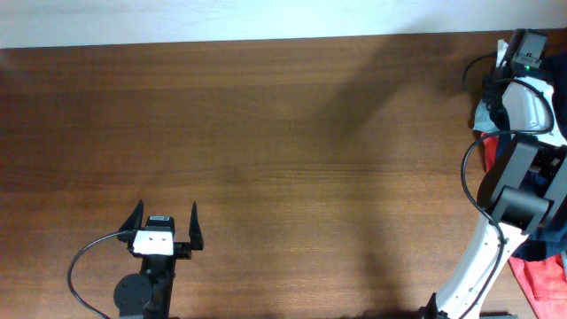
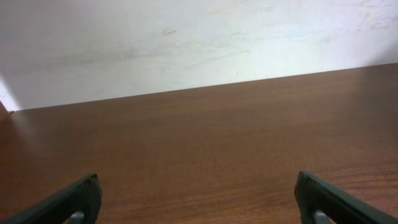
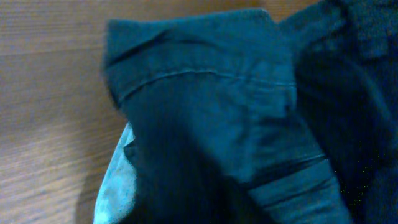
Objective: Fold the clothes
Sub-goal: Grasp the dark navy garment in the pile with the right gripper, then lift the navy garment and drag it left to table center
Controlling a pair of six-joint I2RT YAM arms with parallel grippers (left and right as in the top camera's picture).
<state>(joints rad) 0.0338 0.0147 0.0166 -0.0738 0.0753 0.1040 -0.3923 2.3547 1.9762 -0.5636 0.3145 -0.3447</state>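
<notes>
No spread-out navy shorts show on the brown table point(image 1: 292, 151). In the right wrist view, dark navy fabric point(image 3: 211, 112) with a stitched hem covers the middle and right of the frame and lies over a pale grey-blue garment point(image 3: 115, 186). I cannot tell which garment the navy fabric is. My right gripper's fingers are hidden. In the overhead view its wrist point(image 1: 524, 51) is at the table's far right corner, over the clothes there. My left gripper point(image 1: 166, 211) is open and empty near the front left, well away from any cloth. Its fingers are wide apart in the left wrist view point(image 2: 198, 186).
My right arm point(image 1: 514, 190) stands along the right edge. A red garment point(image 1: 545, 279) lies beside its base at the front right, and a bit of pale cloth point(image 1: 479, 113) shows behind the arm. A white wall point(image 2: 186, 43) runs along the table's far edge.
</notes>
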